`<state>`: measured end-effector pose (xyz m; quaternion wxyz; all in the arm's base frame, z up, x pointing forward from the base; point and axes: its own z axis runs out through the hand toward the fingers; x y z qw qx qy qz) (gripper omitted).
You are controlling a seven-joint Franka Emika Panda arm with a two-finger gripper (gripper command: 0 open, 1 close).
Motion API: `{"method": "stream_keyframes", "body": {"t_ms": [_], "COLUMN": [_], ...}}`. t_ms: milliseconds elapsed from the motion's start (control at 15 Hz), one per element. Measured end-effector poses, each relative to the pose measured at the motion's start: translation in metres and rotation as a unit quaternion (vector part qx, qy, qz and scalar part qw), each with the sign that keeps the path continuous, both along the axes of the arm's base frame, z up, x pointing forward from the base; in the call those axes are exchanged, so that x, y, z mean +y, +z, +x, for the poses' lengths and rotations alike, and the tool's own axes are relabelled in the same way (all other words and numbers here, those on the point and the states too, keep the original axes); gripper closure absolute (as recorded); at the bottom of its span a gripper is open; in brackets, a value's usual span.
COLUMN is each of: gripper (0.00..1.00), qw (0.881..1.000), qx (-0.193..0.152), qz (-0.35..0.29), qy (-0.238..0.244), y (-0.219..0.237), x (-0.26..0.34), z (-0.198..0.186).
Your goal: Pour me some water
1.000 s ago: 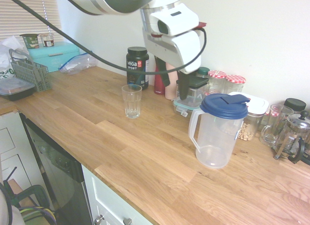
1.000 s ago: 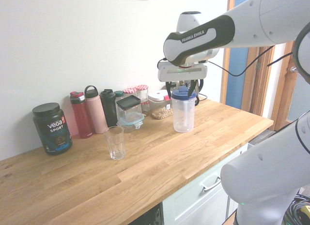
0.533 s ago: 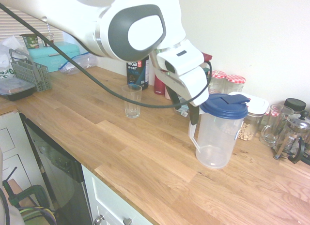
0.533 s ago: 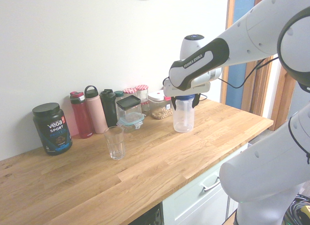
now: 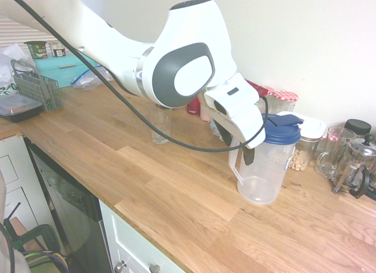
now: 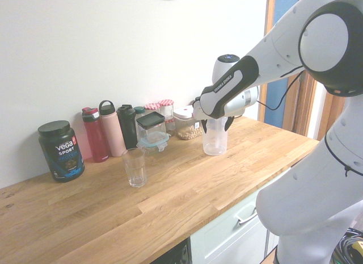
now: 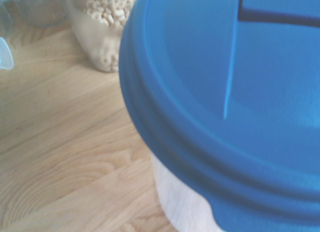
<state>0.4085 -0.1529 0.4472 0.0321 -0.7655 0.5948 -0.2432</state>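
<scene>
A clear plastic pitcher (image 5: 263, 170) with a blue lid (image 5: 281, 129) stands on the wooden counter (image 5: 176, 185), its white handle (image 5: 233, 162) turned toward the glass. My gripper (image 5: 238, 145) is open at the top of that handle, just under the lid, one dark finger (image 5: 248, 155) in front and the other behind. I cannot tell whether they touch it. The empty drinking glass (image 6: 134, 167) stands upright left of the pitcher (image 6: 215, 137); in the first exterior view the arm partly hides the glass (image 5: 160, 124). The blue lid (image 7: 225, 92) fills the wrist view.
Along the wall stand a black Vega tub (image 6: 60, 150), red, pink and black bottles (image 6: 112, 128), lidded containers (image 6: 151, 130) and a cereal jar (image 7: 105, 27). A French press (image 5: 355, 165) is right of the pitcher. A dish rack (image 5: 36, 88) sits far left. The counter edge (image 5: 147, 232) runs in front.
The arm has moved down and a little across to the pitcher's handle. The gripper, still open, has dropped from above lid height to the handle's top. Pitcher and glass have not moved.
</scene>
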Motion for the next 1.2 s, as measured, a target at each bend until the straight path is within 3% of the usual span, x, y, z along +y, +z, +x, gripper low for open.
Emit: {"method": "stream_keyframes", "body": {"t_ms": [1200], "gripper": [1.00], "qw": [1.000], "qx": [0.001], "qz": [0.003], "qy": [-0.005], "y": [-0.0037], "x": [-0.0102], "z": [0.0069]}}
